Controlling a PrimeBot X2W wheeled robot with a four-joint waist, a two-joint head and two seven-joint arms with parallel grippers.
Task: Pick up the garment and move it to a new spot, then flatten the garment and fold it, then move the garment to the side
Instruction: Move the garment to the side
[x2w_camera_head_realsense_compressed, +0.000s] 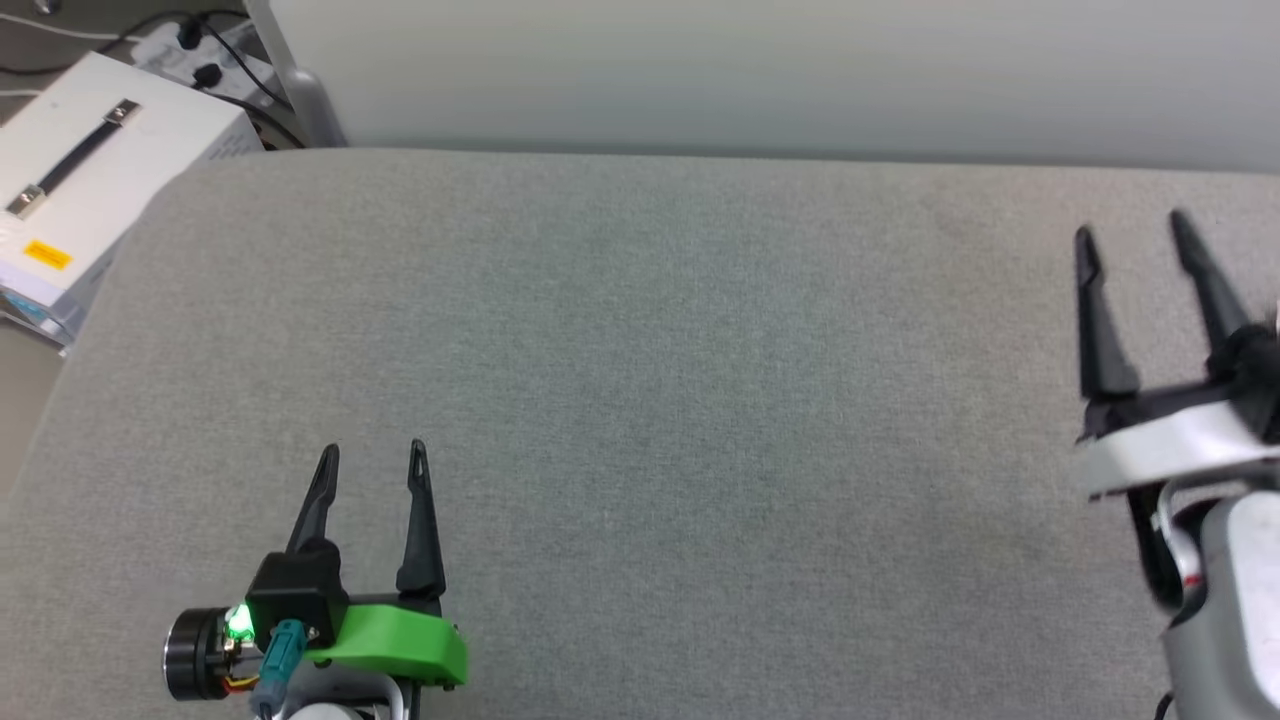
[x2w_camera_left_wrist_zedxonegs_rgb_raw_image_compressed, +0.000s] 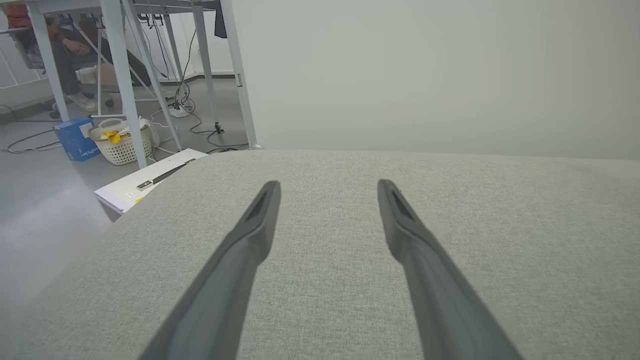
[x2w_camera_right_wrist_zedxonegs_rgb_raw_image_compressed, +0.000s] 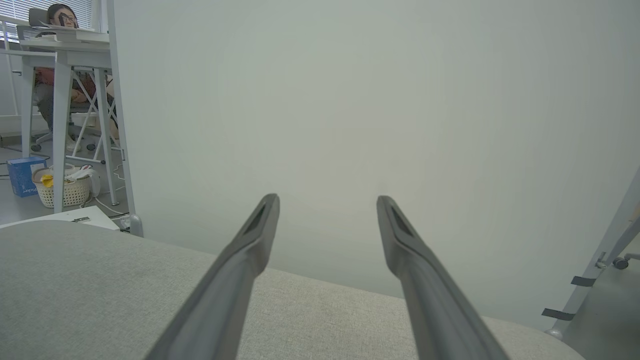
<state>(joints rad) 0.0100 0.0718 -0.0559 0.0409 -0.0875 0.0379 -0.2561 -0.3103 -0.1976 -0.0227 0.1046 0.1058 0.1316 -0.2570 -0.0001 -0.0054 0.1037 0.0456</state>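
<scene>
Closest to you, at the lower left of the head view, your left pincer (x2w_camera_head_realsense_compressed: 373, 448) sits on its green wrist bracket (x2w_camera_head_realsense_compressed: 395, 640) with a small green light lit beside it. Its two dark fingers (x2w_camera_left_wrist_zedxonegs_rgb_raw_image_compressed: 240, 260) are spread wide, point away from you and pinch nothing, with bare grey cloth between them in the left wrist view. Your right pincer (x2w_camera_head_realsense_compressed: 1132, 226) is at the right edge and further out, well apart from the left one. It is also spread wide and empty, and its tips reach toward the far edge of the table (x2w_camera_head_realsense_compressed: 650, 350). The table is covered in plain grey fabric, and the stretch between the two pincers lies flat. Where the garment lies relative to either pincer you cannot tell from these views. Past the table's far left corner a white box (x2w_camera_head_realsense_compressed: 90, 170) with a dark strap handle and a yellow label sits lower down, just beside the table. A pale wall panel (x2w_camera_head_realsense_compressed: 780, 70) runs behind the far edge. Further off, to the left of the panel, the left wrist view shows a woven basket (x2w_camera_left_wrist_zedxonegs_rgb_raw_image_compressed: 121, 142) and a blue box (x2w_camera_left_wrist_zedxonegs_rgb_raw_image_compressed: 75, 139) on the floor by grey desk legs, with a seated person (x2w_camera_left_wrist_zedxonegs_rgb_raw_image_compressed: 75, 47) behind them.
</scene>
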